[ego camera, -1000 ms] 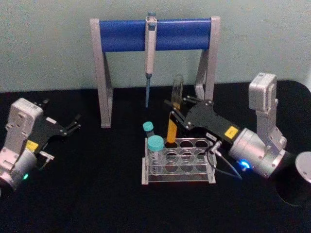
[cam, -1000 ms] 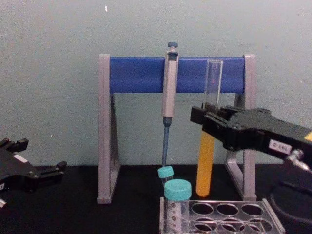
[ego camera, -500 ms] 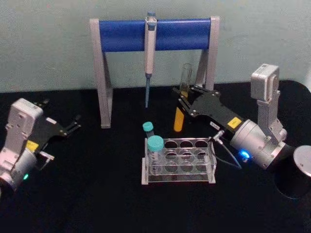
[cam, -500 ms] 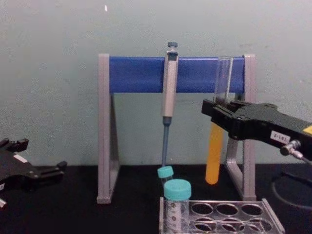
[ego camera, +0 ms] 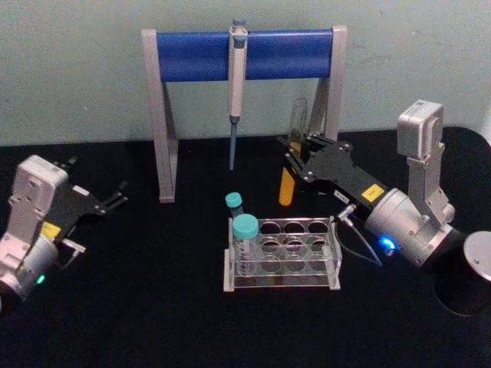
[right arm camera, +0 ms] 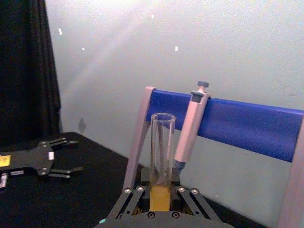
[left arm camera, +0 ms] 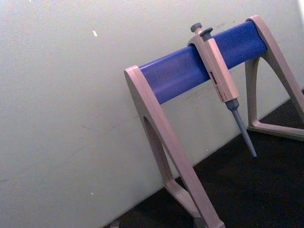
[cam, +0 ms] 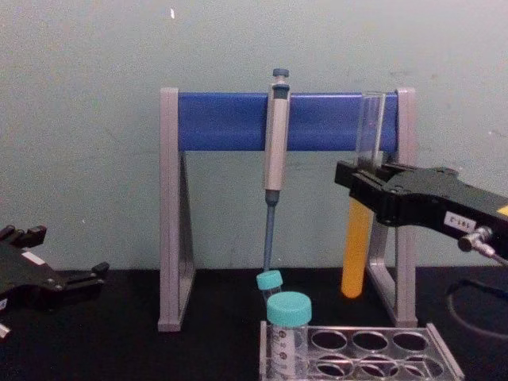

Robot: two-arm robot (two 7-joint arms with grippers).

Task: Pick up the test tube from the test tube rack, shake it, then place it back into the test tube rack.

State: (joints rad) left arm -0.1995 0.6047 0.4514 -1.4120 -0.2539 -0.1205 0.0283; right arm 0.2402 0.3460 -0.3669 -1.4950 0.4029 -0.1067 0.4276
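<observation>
The test tube (ego camera: 287, 186) is a slim clear glass tube with orange-yellow liquid in its lower half. My right gripper (ego camera: 294, 157) is shut on its middle and holds it slightly tilted in the air. It hangs behind the test tube rack (ego camera: 284, 280), close to the stand's right leg. In the chest view the test tube (cam: 356, 254) hangs from the right gripper (cam: 361, 186), above and behind the rack (cam: 444, 353). In the right wrist view the tube (right arm camera: 162, 142) stands between the fingers of the right gripper (right arm camera: 160, 191). My left gripper (ego camera: 119, 195) rests open at the far left.
A grey stand with a blue crossbar (ego camera: 245, 54) stands at the back, and a grey pipette (ego camera: 236, 77) hangs from it. Two teal-capped vials (ego camera: 245, 230) sit in the rack's left end. A black round part of my right arm is at the right edge.
My right gripper has carried the test tube up from just above the rack, back and to the right toward the stand's right leg. The left arm has not moved.
</observation>
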